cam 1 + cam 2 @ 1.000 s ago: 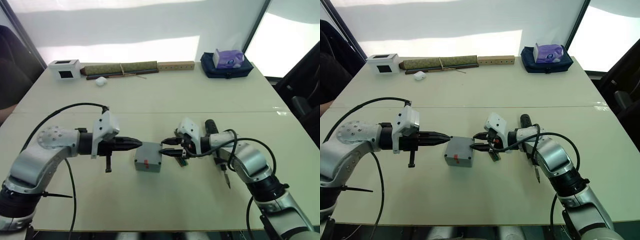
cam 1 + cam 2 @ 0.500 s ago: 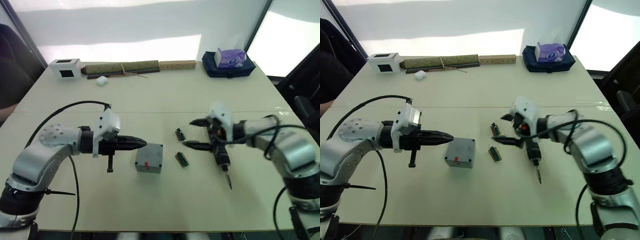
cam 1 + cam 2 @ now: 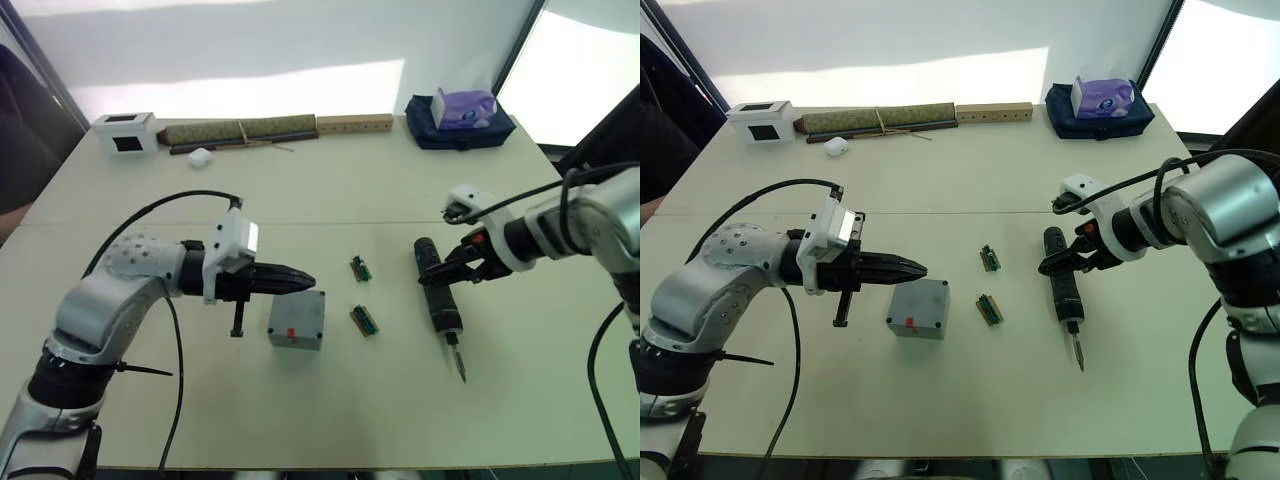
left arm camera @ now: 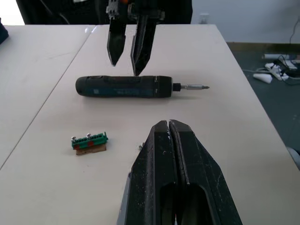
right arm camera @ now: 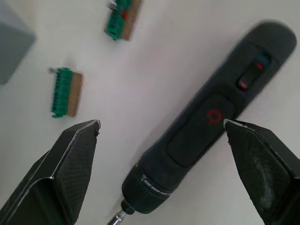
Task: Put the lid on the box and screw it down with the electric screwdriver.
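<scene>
The grey box (image 3: 296,321) with a red mark sits at mid-table, its top closed by the flat grey lid (image 3: 298,310). My left gripper (image 3: 308,281) is shut and empty, its tip hovering above the box. The black electric screwdriver (image 3: 438,296) lies on the table to the right, bit toward me. My right gripper (image 5: 161,123) is open wide just above the screwdriver's (image 5: 206,126) body, a finger on each side, not touching it. The left wrist view shows the screwdriver (image 4: 126,86) lying under the right gripper (image 4: 125,68).
Two small green circuit pieces (image 3: 360,267) (image 3: 366,319) lie between box and screwdriver. Along the far edge stand a white box with a dark window (image 3: 124,131), a rolled mat (image 3: 240,132), a wooden strip (image 3: 352,124) and a blue pouch with a tissue pack (image 3: 460,118).
My right gripper left the box's right side, swung right and opened over the screwdriver. The left gripper stayed shut and moved slightly right, above the box.
</scene>
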You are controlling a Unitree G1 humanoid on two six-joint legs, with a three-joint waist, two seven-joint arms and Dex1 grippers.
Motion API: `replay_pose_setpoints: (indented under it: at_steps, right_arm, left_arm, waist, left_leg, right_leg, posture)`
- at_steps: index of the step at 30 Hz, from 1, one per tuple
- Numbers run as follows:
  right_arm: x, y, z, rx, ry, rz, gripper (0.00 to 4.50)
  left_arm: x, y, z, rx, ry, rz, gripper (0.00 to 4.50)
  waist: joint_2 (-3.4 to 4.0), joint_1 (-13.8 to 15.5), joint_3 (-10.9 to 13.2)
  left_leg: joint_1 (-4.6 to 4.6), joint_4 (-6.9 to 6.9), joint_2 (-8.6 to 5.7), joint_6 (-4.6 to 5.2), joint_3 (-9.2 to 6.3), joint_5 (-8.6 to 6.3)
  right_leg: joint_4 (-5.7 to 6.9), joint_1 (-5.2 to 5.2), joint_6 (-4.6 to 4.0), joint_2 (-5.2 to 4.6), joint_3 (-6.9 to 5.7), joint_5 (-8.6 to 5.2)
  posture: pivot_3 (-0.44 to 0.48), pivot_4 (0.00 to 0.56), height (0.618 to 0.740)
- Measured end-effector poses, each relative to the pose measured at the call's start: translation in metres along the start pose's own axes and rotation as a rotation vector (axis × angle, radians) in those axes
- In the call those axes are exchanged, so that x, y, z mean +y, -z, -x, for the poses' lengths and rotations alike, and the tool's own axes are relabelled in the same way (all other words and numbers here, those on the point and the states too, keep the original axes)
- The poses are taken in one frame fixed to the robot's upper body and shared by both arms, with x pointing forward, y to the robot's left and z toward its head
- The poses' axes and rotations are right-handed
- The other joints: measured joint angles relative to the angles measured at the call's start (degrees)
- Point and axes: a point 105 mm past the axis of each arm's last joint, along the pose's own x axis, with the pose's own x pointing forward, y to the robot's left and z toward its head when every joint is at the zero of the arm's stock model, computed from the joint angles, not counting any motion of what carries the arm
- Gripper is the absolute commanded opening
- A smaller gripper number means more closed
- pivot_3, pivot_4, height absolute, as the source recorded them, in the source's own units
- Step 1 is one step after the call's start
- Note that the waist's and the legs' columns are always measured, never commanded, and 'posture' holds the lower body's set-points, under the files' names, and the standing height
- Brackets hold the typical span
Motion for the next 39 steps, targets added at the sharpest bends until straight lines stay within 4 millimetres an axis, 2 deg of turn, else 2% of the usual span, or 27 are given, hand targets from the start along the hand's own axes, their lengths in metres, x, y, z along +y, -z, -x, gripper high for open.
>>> replay_pose_setpoints:
  at_steps: [8, 15, 22, 28, 31, 36, 37, 39]
  right_arm:
    - [-0.012, 0.003, -0.014, 0.048, 0.090, -0.134, 4.44]
    - [-0.007, 0.022, -0.028, 0.113, 0.120, -0.196, 4.44]
    - [0.000, 0.031, -0.041, 0.050, 0.185, -0.284, 4.44]
    - [0.003, 0.028, -0.050, -0.038, 0.248, -0.328, 4.44]
    - [0.002, 0.029, -0.052, -0.059, 0.278, -0.357, 3.72]
    - [0.001, 0.031, -0.053, -0.059, 0.310, -0.363, 1.92]
    - [0.002, 0.030, -0.053, -0.061, 0.311, -0.358, 1.67]
    - [0.003, 0.029, -0.054, -0.061, 0.315, -0.353, 1.63]
  left_arm:
    - [0.002, -0.001, -0.002, -0.012, -0.022, -0.005, 0.00]
    - [-0.001, 0.002, -0.009, -0.025, -0.025, 0.001, 0.00]
    - [-0.005, 0.002, -0.013, -0.026, -0.015, -0.004, 0.00]
    - [-0.005, 0.001, -0.013, -0.024, -0.013, -0.009, 0.00]
    - [-0.004, 0.001, -0.013, -0.022, -0.014, -0.013, 0.00]
    - [-0.003, 0.001, -0.011, -0.012, -0.020, -0.017, 0.00]
    - [-0.003, 0.001, -0.011, -0.008, -0.024, -0.017, 0.00]
    - [-0.002, 0.000, -0.008, 0.002, -0.036, -0.023, 0.00]
  waist:
    - [-0.01, -0.08, 0.00]
    - [-0.02, -0.10, 0.00]
    - [-0.06, -0.10, -0.03]
    - [-0.18, -0.41, -0.10]
    - [-0.18, -0.27, -0.10]
    - [-0.18, -0.33, -0.10]
    - [-0.18, -0.34, -0.10]
    - [-0.18, -0.37, -0.10]
  left_leg:
    - [-0.04, -0.01, 0.01, 0.04, 0.05, -0.02]
    - [-0.04, 0.07, 0.02, 0.14, 0.08, 0.04]
    - [-0.04, 0.13, 0.03, 0.25, 0.09, 0.11]
    - [0.06, 0.21, 0.05, 0.46, 0.11, 0.31]
    - [0.06, 0.20, 0.05, 0.61, 0.11, 0.52]
    - [0.08, 0.20, 0.05, 0.64, 0.11, 0.59]
    - [0.08, 0.19, 0.05, 0.64, 0.11, 0.59]
    - [0.07, 0.19, 0.07, 0.64, 0.11, 0.59]
  right_leg:
    - [-0.06, 0.00, 0.01, 0.06, 0.02, 0.00]
    - [0.03, 0.02, 0.08, 0.11, 0.04, 0.04]
    - [0.08, 0.07, 0.16, 0.15, 0.05, 0.09]
    - [0.08, 0.19, 0.20, 0.20, 0.09, 0.39]
    - [0.07, 0.20, 0.20, 0.21, 0.09, 0.60]
    - [0.07, 0.21, 0.18, 0.25, 0.10, 0.68]
    - [0.07, 0.19, 0.19, 0.25, 0.10, 0.68]
    - [0.05, 0.19, 0.18, 0.26, 0.11, 0.68]
  posture:
    - [0.000, 0.150, 0.740]
    - [0.000, 0.150, 0.740]
    - [0.000, 0.150, 0.740]
    - [0.000, 0.150, 0.740]
    - [0.000, 0.150, 0.740]
    - [0.000, 0.150, 0.740]
    - [0.000, 0.150, 0.740]
    - [0.000, 0.150, 0.740]
